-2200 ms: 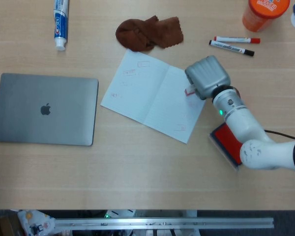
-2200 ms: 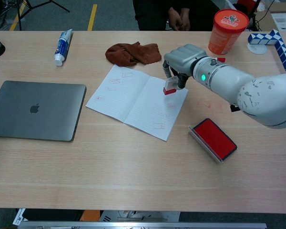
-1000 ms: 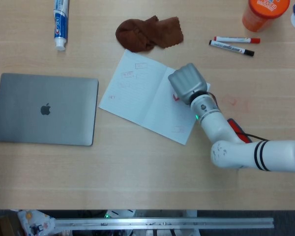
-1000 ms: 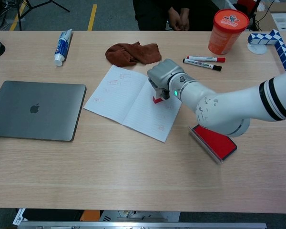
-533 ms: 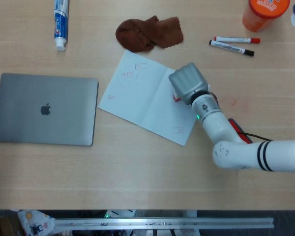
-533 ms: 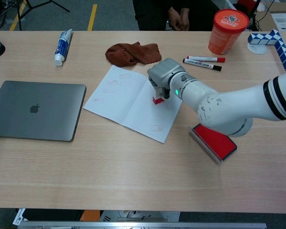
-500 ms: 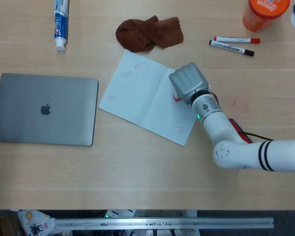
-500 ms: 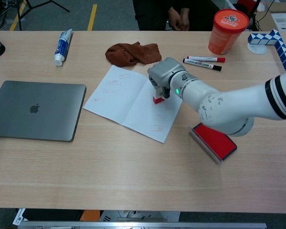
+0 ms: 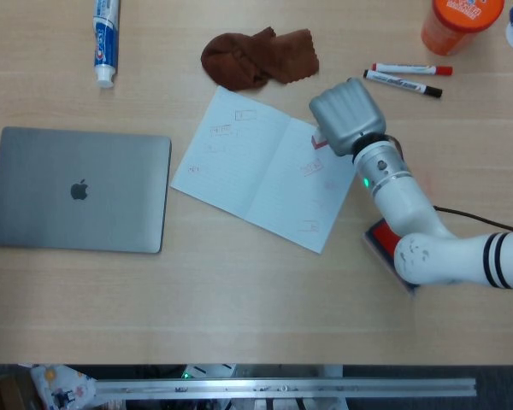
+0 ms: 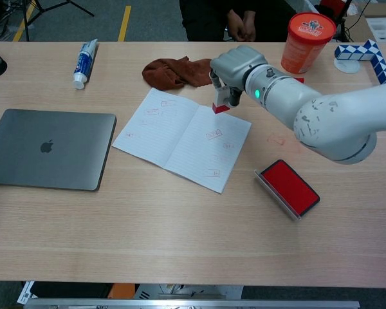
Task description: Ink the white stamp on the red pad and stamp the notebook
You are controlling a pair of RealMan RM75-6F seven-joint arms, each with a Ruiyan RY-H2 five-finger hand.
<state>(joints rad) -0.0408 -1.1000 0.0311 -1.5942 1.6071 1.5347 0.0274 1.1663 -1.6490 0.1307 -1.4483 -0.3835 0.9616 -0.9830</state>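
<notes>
The open notebook (image 9: 256, 175) (image 10: 180, 135) lies mid-table with several red stamp marks, one fresh on its right page (image 10: 213, 134). My right hand (image 9: 346, 118) (image 10: 235, 69) grips the white stamp (image 10: 220, 99) with its red face down, lifted above the notebook's upper right corner. In the head view only the stamp's edge (image 9: 320, 140) shows under the hand. The red ink pad (image 10: 288, 188) (image 9: 381, 239) lies open to the right of the notebook, partly hidden by my forearm in the head view. My left hand is out of both views.
A closed grey laptop (image 9: 79, 190) sits at the left. A brown cloth (image 9: 256, 56), a toothpaste tube (image 9: 106, 38), two markers (image 9: 406, 77) and an orange tub (image 9: 460, 21) line the far side. A blue-white folding puzzle (image 10: 367, 55) is far right.
My right hand has lifted the stamp off the right page and moved up and to the right. A new red mark shows where it pressed. The ink pad is less covered.
</notes>
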